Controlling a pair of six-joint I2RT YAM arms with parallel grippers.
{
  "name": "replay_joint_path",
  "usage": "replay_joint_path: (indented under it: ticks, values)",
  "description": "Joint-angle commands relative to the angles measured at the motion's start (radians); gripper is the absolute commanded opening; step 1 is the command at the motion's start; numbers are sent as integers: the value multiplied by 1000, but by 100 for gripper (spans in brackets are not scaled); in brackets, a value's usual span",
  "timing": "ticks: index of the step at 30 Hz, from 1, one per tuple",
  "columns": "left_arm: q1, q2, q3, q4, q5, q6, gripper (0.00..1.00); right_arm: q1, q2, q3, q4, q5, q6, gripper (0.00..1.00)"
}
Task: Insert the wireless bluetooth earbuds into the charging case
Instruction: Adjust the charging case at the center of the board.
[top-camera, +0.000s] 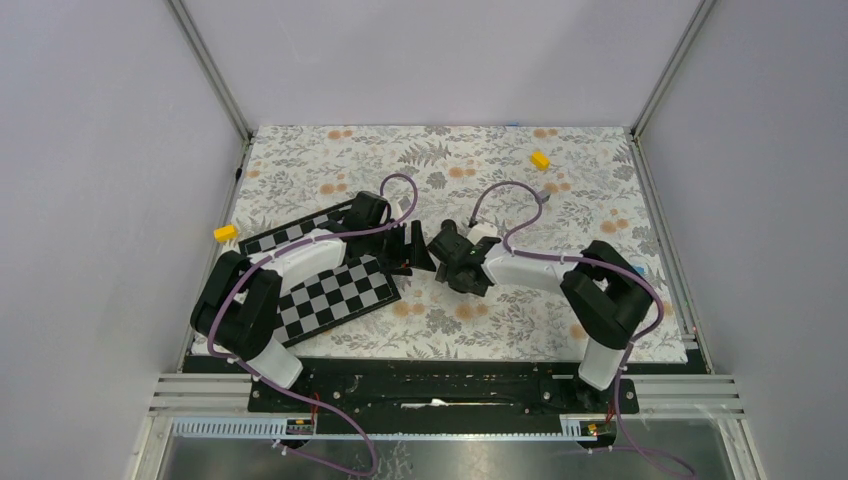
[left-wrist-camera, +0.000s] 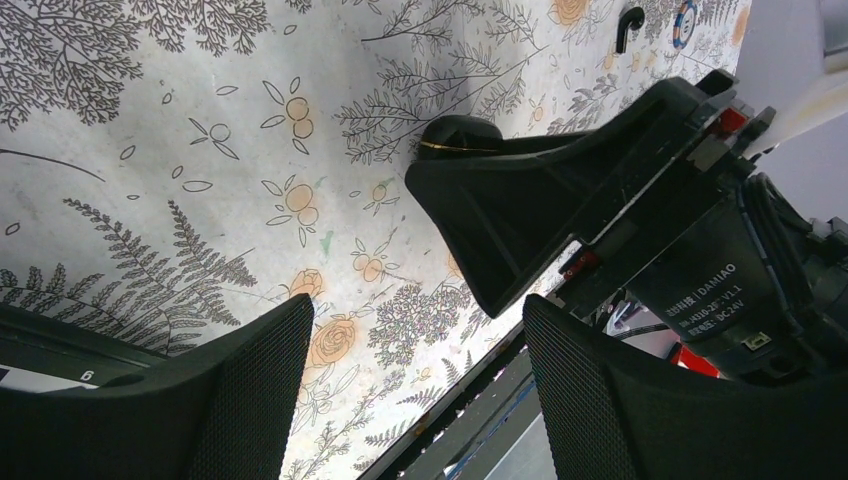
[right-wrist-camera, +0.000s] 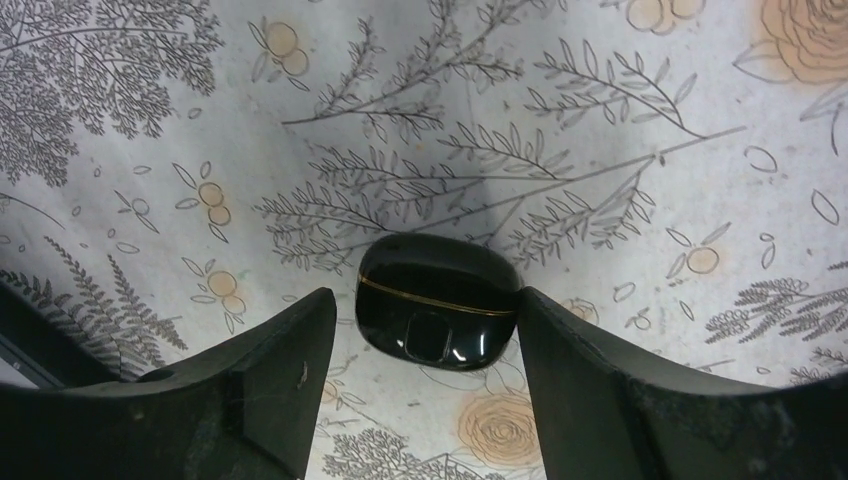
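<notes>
Right gripper (right-wrist-camera: 425, 297) fills the foreground of its wrist view, fingers spread and straddling the charging case (right-wrist-camera: 437, 310). Case lies closed on the floral cloth (right-wrist-camera: 600, 150) near the table's middle, gold seam showing. One finger (right-wrist-camera: 600, 380) meets the case's end; a narrow gap shows at the other (right-wrist-camera: 270, 380). Not clamped. Left gripper (left-wrist-camera: 418, 310) stands wide apart, holding nothing, just beside the right one.

ahead of left gripper (left-wrist-camera: 415, 330): right gripper (right-wrist-camera: 425, 298) blocks | far tablecloth (left-wrist-camera: 200, 120): open
</notes>
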Motion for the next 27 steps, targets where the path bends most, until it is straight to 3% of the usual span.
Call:
replay_joint_path:
  ticks: [1, 9, 21, 27]
  values:
    - [-1, -34, -9, 27, 4, 1, 79, 18, 67, 90, -51, 63, -55, 71]
    - [-1, -44, -14, 27, 2, 1, 79, 46, 168, 196, -107, 84, -246, 68]
    - [2, -39, -15, 26, -13, 6, 79, 50, 84, 86, 20, 22, -355, 74]
    - [12, -42, -29, 49, -2, -17, 79, 50, 38, 32, 96, -14, -406, 70]
